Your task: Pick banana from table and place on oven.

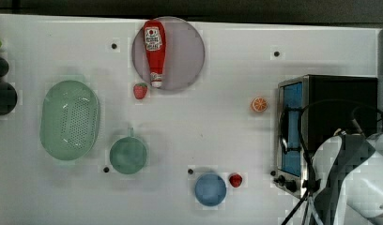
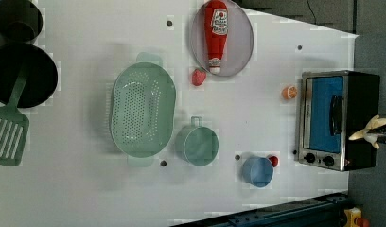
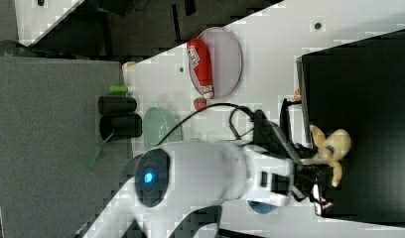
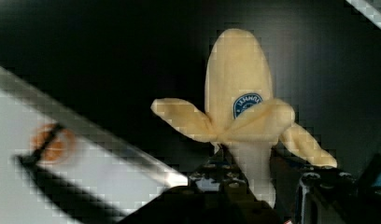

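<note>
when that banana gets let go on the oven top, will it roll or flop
Probably stays put: the banana has peel flaps splayed outward, which should stop rolling. It looks soft and light, held by its lower end in the tool, so it may flop sideways on the flat oven top.

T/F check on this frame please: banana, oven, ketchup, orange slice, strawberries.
1. The banana is held in the gripper above the oven's black top. True.
2. The ketchup bottle stands upright on the table. False: it lies on its side on the round plate.
3. The orange slice lies on the table in front of the oven door. True.
4. Both strawberries sit in the green colander. False: one strawberry lies beside the plate, the other beside the blue cup.
</note>
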Robot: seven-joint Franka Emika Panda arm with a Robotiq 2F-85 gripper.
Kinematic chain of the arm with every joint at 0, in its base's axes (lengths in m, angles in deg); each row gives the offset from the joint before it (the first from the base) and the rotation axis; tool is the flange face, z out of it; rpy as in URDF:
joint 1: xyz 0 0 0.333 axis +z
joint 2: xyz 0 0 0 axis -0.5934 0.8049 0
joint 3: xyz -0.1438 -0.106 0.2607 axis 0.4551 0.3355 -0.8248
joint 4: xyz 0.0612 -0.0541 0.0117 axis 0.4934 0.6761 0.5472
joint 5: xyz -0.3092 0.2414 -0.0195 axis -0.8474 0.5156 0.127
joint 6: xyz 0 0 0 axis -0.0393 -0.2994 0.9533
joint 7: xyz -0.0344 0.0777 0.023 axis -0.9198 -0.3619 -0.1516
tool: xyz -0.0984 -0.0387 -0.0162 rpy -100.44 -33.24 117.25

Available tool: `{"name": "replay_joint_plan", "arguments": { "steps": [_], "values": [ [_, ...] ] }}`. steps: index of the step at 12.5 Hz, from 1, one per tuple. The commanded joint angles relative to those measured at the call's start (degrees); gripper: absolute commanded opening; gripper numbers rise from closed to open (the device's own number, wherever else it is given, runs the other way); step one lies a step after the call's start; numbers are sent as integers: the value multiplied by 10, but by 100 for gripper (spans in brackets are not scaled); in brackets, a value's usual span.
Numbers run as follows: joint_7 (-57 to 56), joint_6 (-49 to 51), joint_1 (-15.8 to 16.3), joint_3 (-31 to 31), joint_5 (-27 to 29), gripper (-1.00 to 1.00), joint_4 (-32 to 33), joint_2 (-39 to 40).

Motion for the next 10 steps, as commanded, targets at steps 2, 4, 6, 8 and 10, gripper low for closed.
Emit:
{"name": "replay_joint_plan", "arguments": {
  "steps": [2, 4, 6, 8, 10],
  "values": [
    [-46, -33, 10, -2, 5, -49, -42, 18],
    [-46, -25, 10, -4, 6, -49, -41, 21],
    [-46, -31, 10, -5, 6, -43, -43, 21],
    [-46, -29, 11, -7, 6, -1, -42, 21],
    [-46, -29, 11, -12, 6, 44, -42, 21]
  ]
}}
